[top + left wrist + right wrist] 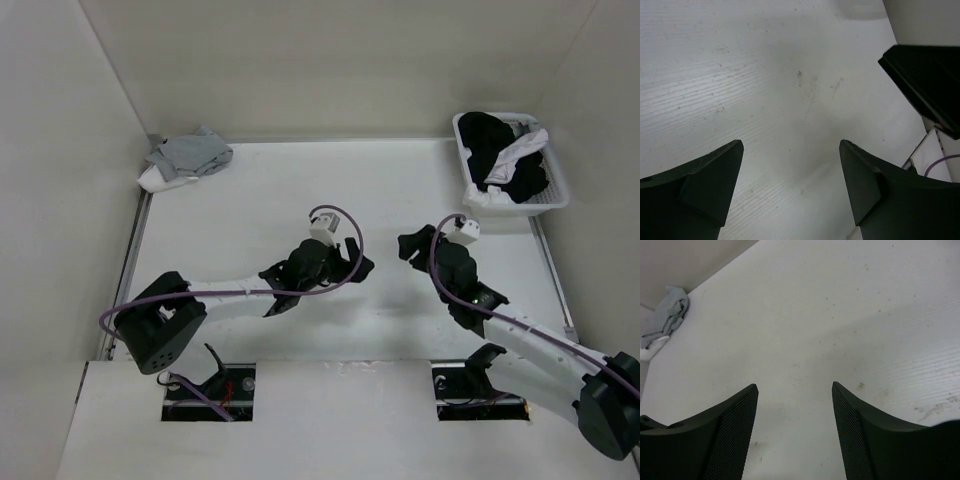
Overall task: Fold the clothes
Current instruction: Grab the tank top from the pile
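Empty, the open left pincer [354, 266] and part-open right pincer [408, 246] hang over the table [260, 190]; no black T-shirt in view.

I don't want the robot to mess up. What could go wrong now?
The open left gripper and part-open right gripper hang empty, close together, so they might bump. The black and white clothes lie tangled in the basket; pulling one could drag out others.
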You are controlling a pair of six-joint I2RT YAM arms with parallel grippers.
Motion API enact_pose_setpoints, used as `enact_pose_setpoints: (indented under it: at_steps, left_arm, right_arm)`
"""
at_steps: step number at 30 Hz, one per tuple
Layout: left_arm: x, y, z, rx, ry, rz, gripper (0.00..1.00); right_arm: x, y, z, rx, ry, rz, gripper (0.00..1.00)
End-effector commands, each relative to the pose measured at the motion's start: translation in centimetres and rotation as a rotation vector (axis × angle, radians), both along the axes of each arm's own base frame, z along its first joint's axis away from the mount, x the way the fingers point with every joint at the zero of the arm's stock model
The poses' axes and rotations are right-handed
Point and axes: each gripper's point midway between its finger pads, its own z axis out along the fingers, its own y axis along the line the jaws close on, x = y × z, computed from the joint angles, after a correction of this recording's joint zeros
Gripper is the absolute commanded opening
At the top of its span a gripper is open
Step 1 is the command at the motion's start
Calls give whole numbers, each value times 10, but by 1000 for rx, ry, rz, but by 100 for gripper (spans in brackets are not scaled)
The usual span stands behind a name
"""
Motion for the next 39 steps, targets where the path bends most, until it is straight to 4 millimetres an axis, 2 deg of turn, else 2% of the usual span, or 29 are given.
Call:
enact_pose_setpoints:
  at_steps: [1,5,7,8,9,10,11,12,13,16,18,20,22,23,27,31,36,39]
  left_arm:
    - [-8,-11,15,-48,-61,-72,81]
    - [-10,-7,8,-25,-73,-90,82]
    - [-12,-6,5,-10,-78,-98,82]
    - [-13,-5,3,-3,-85,-103,82]
    - [-14,-4,2,3,-88,-105,82]
    - [-14,-3,1,9,-91,-104,82]
    - [-14,-1,-2,16,-94,-101,81]
    - [-14,0,-3,16,-98,-99,78]
    - [-14,1,-4,16,-102,-98,75]
    - [-15,4,-7,5,-120,-95,56]
    - [-15,4,-6,-10,-122,-98,49]
    - [-15,5,-5,-12,-124,-100,48]
    - [-14,7,-5,-13,-127,-93,49]
    - [-13,7,-6,-12,-126,-88,51]
    - [-8,11,-11,0,-120,-74,56]
    - [-6,10,-14,4,-120,-72,60]
    - [-4,8,-18,-4,-122,-73,61]
    - [-3,5,-22,-6,-116,-80,61]
  right_arm:
    - [18,1,40,-22,-64,-20,66]
    - [49,-26,77,-47,-114,-102,59]
    - [57,-31,90,-56,-120,-102,56]
    - [67,-38,105,-65,-125,-112,48]
    - [70,-41,109,-69,-126,-117,44]
    - [79,-50,118,-87,-129,-141,30]
    - [88,-64,127,-109,-128,-180,17]
    - [98,-82,136,-127,-123,-229,8]
    - [109,-103,144,-140,-112,-286,4]
    - [142,-165,159,-161,-74,-429,3]
    - [168,-199,162,-177,-45,-494,10]
    - [191,-224,154,-185,-15,-537,20]
    - [216,-239,141,-187,15,-542,31]
    - [234,-243,131,-181,31,-519,37]
    - [283,-246,100,-137,62,-436,52]
    - [326,-252,62,-67,94,-402,59]
    - [366,-265,42,-38,67,-410,62]
    - [378,-275,29,-34,90,-441,60]
